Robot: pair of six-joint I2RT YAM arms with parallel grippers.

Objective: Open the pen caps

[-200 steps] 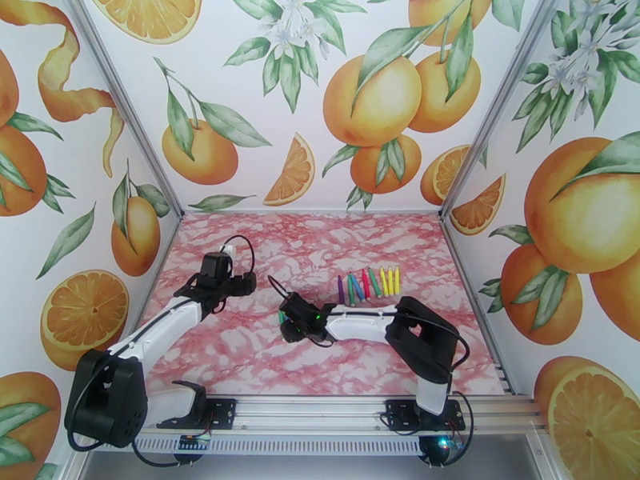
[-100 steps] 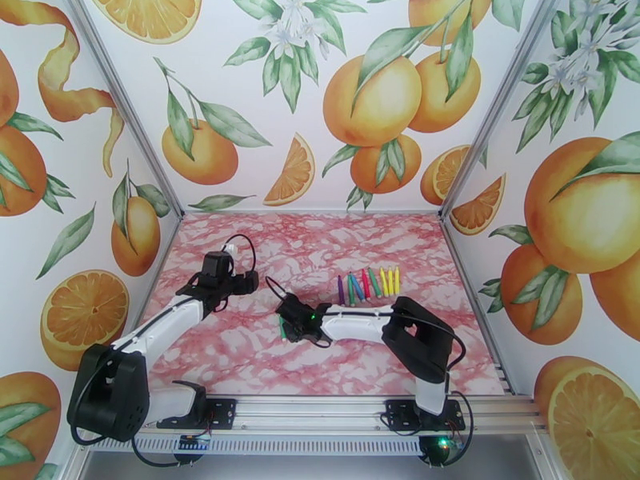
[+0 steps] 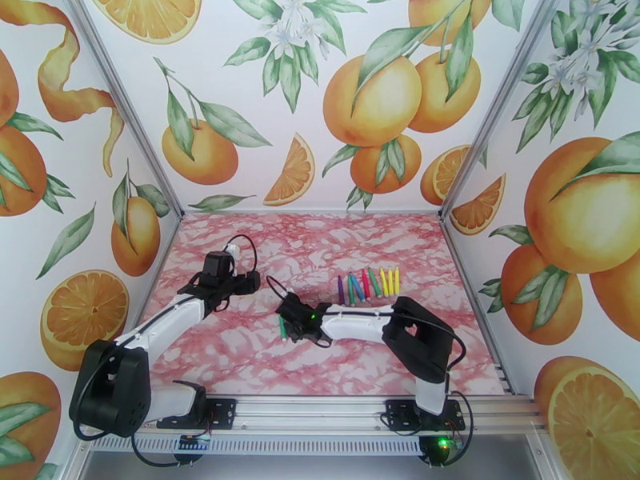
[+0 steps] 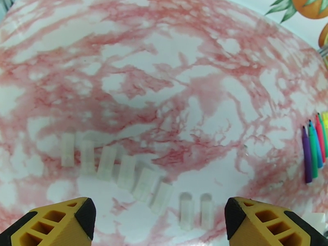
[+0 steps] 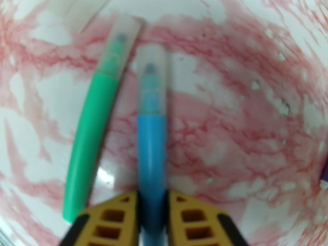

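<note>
Right gripper [image 5: 152,199] is closed on the barrel of the blue pen [image 5: 151,148], with one finger clamped on each side of the pen's near end. The pen's long axis runs straight out from the fingers. Its translucent cap [image 5: 150,74] sits on the far end, pointing away from the gripper. Just left of the blue pen, a green pen [image 5: 96,136] lies on the table [image 5: 246,132], nearly parallel to it. The green cap end [image 5: 121,35] is also closed and points the same way.

Beyond and to the left of the blue pen, the left gripper [image 3: 250,282] hangs above the table with its fingers spread wide and nothing between them. Judged from this layout, it is not placed at the blue pen's capped end. Its wrist view shows a curved row of loose clear caps [image 4: 127,173] on the table below it. Farther off, to the right of the blue pen, the other pens [image 3: 368,283] lie side by side.
</note>
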